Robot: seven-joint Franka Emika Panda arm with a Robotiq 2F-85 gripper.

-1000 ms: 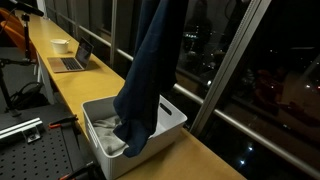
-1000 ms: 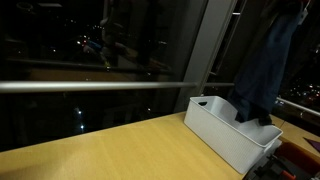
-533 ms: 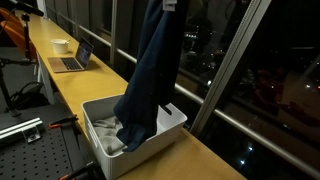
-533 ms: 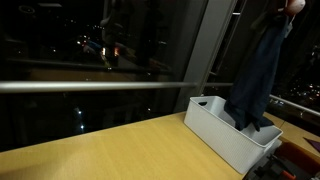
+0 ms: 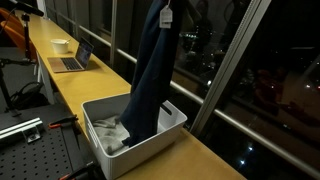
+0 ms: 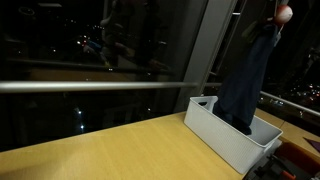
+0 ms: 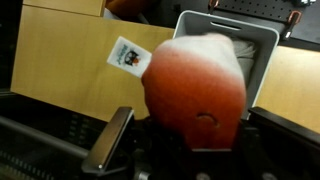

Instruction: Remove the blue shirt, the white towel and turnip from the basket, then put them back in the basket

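Office-like lab: long window-side wooden counter [image 5: 75, 88], laptop [image 5: 69, 61], optical breadboard [image 5: 30, 142].

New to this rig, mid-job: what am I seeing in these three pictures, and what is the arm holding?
One robot arm with a two-finger gripper works over a wooden counter. Two pictures come from cameras standing off the robot; the third looks down from its wrist. The gripper is shut on the blue shirt, which hangs with its lower end inside the basket. The white towel lies inside too. The turnip fills the wrist view, up at the fingers; whether it is gripped too is unclear.
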